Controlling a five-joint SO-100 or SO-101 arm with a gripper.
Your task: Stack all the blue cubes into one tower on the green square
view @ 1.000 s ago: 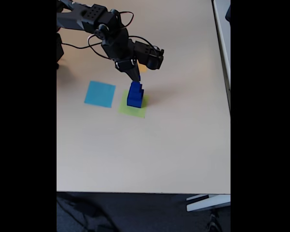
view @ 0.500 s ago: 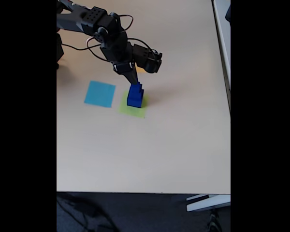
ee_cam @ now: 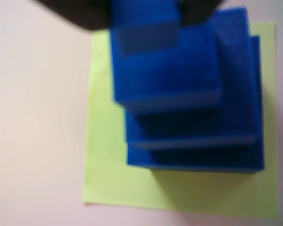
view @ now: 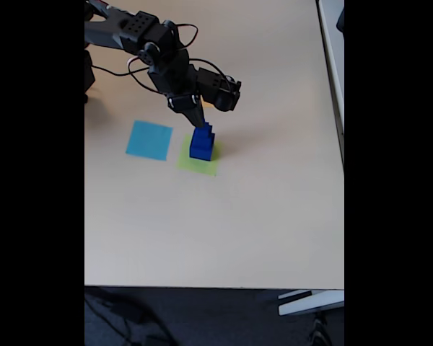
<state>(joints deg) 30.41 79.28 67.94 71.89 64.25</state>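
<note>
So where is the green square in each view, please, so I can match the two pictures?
Wrist view: the green square fills the middle and right, lying under the stacked blue cubes.
Fixed view: it lies at upper centre, right of the light-blue square.
Shared landmark: the blue cubes standing on it.

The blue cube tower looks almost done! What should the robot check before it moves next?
1. Tower of blue cubes sits on the green square: ok.
2. Cubes stacked biggest to smallest: ok in the wrist view, four stepped layers.
3. Layers centred: not ok, they are pushed toward one corner.
4. Smallest cube released: not yet, the gripper is right at the tower top and the dark jaws still hold it.
5. Light-blue square free of cubes: ok.
6. Table around the tower free for backing away: ok.
</note>
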